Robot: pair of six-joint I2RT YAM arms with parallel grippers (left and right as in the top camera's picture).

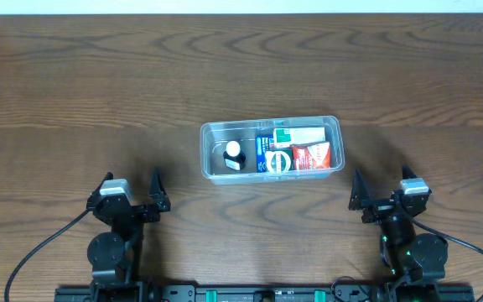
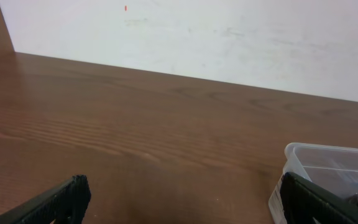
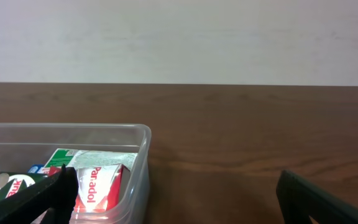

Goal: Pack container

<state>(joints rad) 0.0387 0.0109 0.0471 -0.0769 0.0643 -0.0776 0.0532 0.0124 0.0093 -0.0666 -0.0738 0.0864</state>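
The clear plastic container [image 1: 211, 134] sits at the table's middle. Inside lie a small black bottle with a white cap [image 1: 234, 154], a blue packet [image 1: 273, 157], a green and white packet [image 1: 298, 134] and a red packet [image 1: 312, 155]. My left gripper [image 1: 132, 190] is open and empty near the front left, apart from the container. My right gripper [image 1: 380, 186] is open and empty near the front right. The left wrist view shows the container's corner [image 2: 303, 154] at the right. The right wrist view shows its wall [image 3: 138, 168] and the red packet [image 3: 98, 183].
The brown wooden table [image 1: 74, 92] stretches around the container. A white wall [image 3: 179, 37] stands behind the table's far edge. Black cables run from both grippers at the front.
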